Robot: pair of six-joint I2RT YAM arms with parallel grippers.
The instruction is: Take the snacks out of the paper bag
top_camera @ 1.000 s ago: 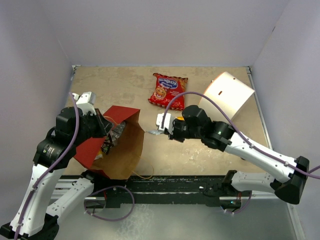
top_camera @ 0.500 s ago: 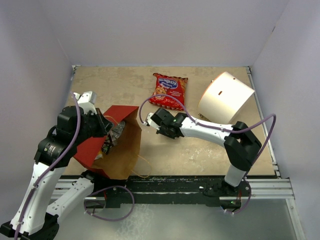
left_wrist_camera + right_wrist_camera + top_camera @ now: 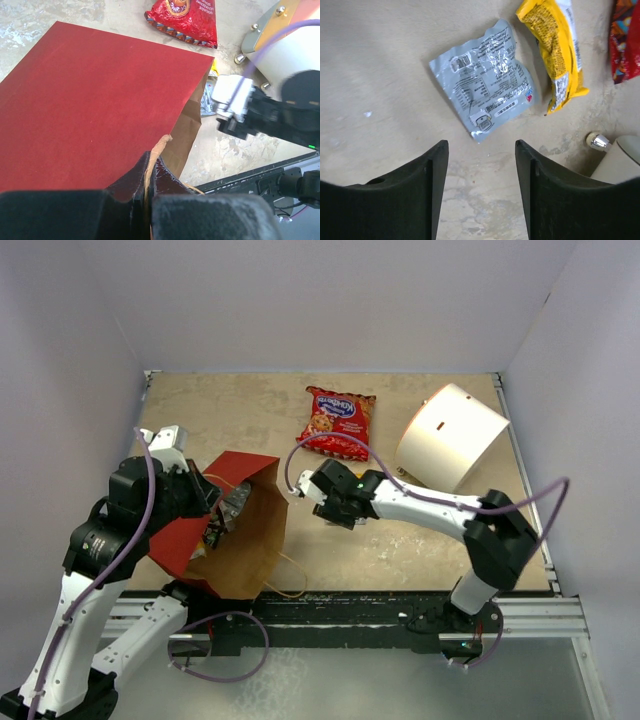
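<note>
**A:** What is the right gripper [image 3: 480, 147] doing?

**B:** Its fingers are spread and hold nothing. It hangs over the table [image 3: 380, 65], and a foil pack [image 3: 485, 97] lies flat just ahead of the fingertips, set corner-on to them, touching neither.

**A:** What is around that pack?

**B:** A yellow candy packet [image 3: 557, 55] lies just beside it, on the side of the white cylinder [image 3: 455, 435]. The red cookie bag [image 3: 338, 422] is farther back. All three are out on the table.

**A:** And the left gripper [image 3: 151, 167]?

**B:** It is pressed together on the brown handle of the paper bag [image 3: 100, 100], pinching it just by the rim. It seems to be holding the mouth up.

**A:** Is the bag empty?

**B:** I think not. From above, a silver wrapper [image 3: 236, 506] shows inside the mouth, with something dark by it that I cannot make out.

**A:** So which way next?

**B:** The bag lies on its side, and its mouth opens toward the right arm. The right gripper is free and near the mouth, with the wrapper off to its left. I judge the reach should go in leftward along the bag's length.
</note>
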